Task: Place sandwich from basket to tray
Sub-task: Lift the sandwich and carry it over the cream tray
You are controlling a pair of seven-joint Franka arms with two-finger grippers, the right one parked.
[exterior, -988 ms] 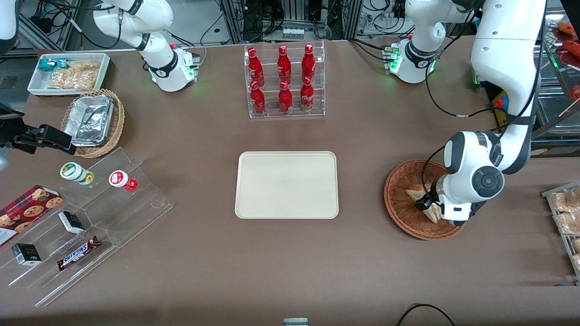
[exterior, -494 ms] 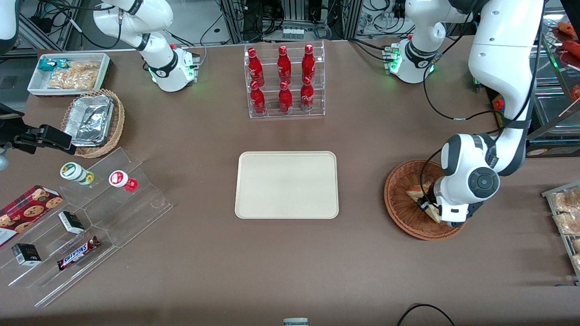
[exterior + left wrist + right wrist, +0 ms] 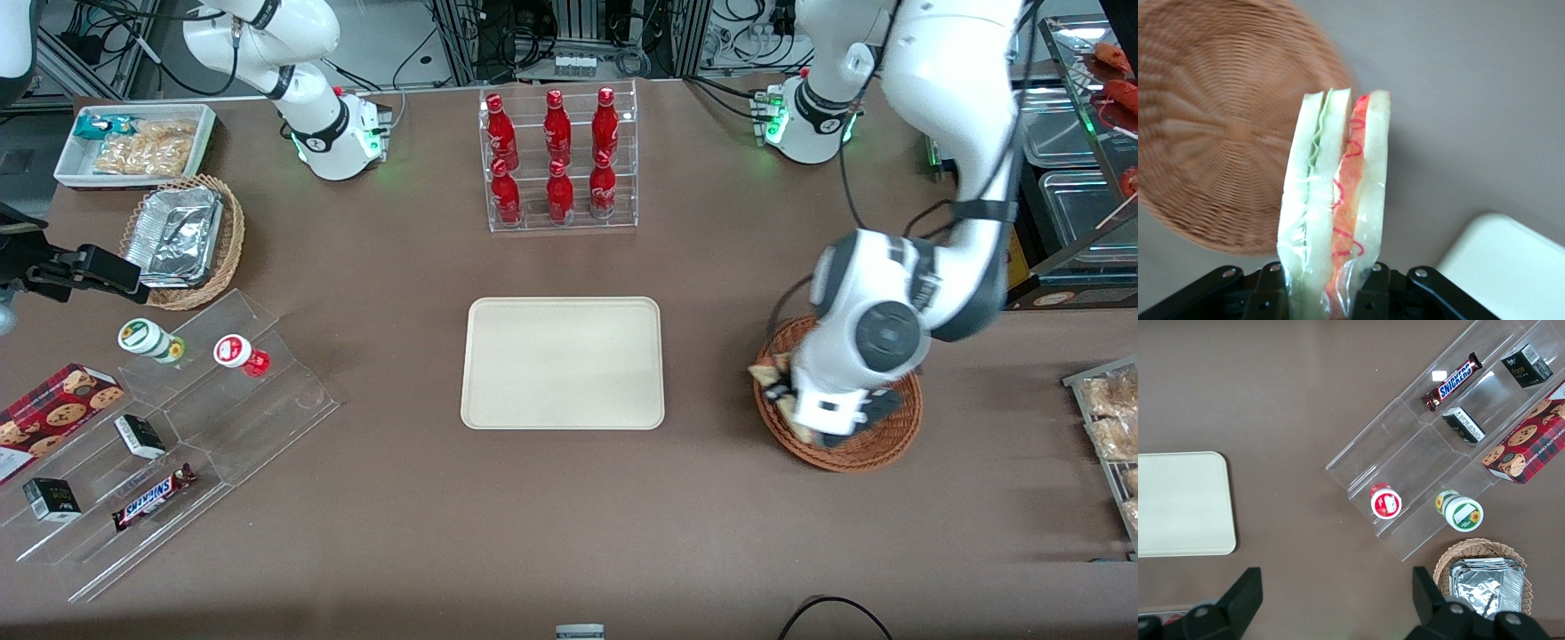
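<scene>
My left gripper [image 3: 782,396] is shut on the sandwich [image 3: 770,371] and holds it lifted above the tray-side rim of the reddish-brown basket [image 3: 876,440]. In the left wrist view the sandwich [image 3: 1335,200] stands clamped between the black fingers [image 3: 1271,293], its green and orange-red filling edge showing, wrapped in clear film. The gripper [image 3: 1328,303] is above the table with the basket [image 3: 1225,127] below and apart, empty as far as shown, and a corner of the cream tray [image 3: 1511,267] nearby. The tray [image 3: 563,363] lies bare at the table's middle.
A clear rack of red bottles [image 3: 558,160] stands farther from the front camera than the tray. Toward the parked arm's end are a tan basket with foil trays [image 3: 182,238], a white snack bin [image 3: 133,142] and a clear stepped stand with snacks [image 3: 169,436]. A rack of pastries [image 3: 1111,427] lies at the working arm's end.
The gripper has risen out of the basket with the sandwich in it and shifted toward the tray. The arm's elbow swung the same way.
</scene>
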